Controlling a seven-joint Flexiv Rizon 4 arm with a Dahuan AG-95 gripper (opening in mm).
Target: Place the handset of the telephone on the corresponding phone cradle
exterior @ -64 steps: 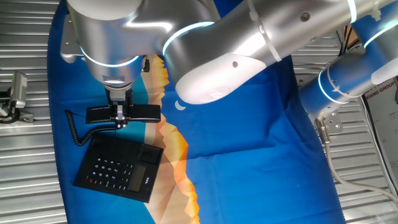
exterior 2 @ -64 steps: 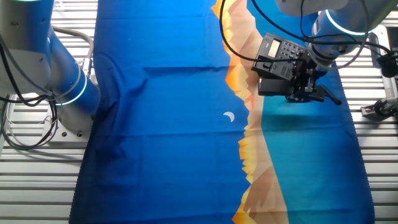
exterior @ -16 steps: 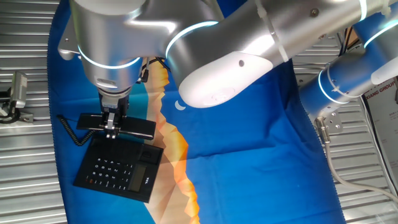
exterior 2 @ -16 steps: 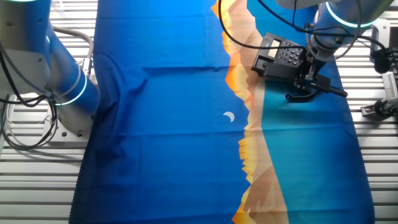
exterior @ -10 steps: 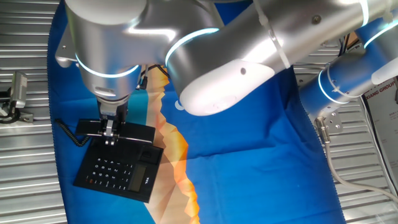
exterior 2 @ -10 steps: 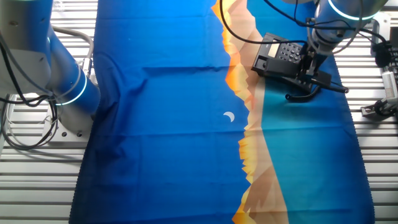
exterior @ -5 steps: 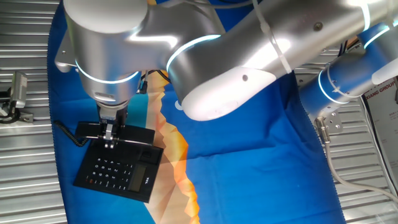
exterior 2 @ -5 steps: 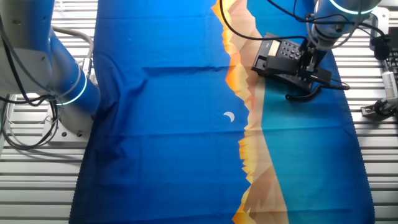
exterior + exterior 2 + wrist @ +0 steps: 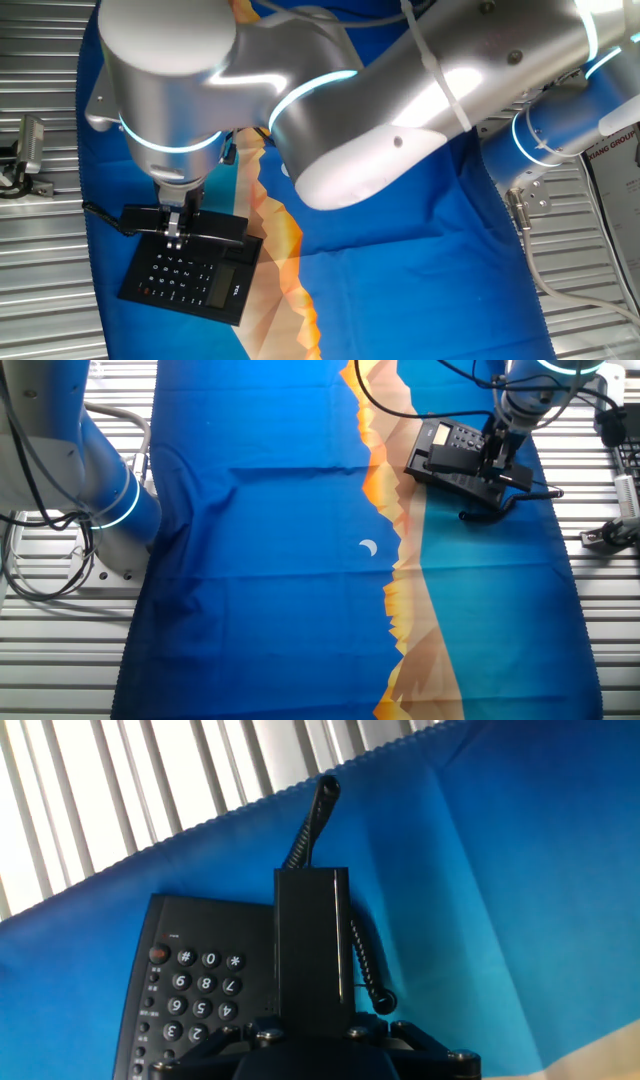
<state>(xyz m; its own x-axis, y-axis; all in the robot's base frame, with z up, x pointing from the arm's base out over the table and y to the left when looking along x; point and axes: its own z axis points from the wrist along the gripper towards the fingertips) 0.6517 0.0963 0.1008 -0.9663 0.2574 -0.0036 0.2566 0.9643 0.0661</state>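
Left to right in one fixed view: coiled cord trails off the left end of the handset, which we hold crosswise over the top edge of the telephone base, keypad below it.

Gripper is clamped on the handset near mid-length; fingers come down from above, so the handset sits directly under the hand, not off to either side.

Key relation: handset long axis runs parallel to the phone cradle strip along the base's edge. In the hand view the bar points straight away from us, keypad just left of it, cord running on past its far end. It looks lined up over the cradle side, so we judge the remaining move is mostly straight down plus release, not a rotation.

The other fixed view agrees: handset along the near edge of the base, gripper above.

What we can't settle:
- whether the handset is already seated or just above the recess; contact line is black on black
- the cradle itself is mostly covered by the handset
- fingertips are cut off at the bottom of the hand view
- arm body blocks the cloth behind the phone
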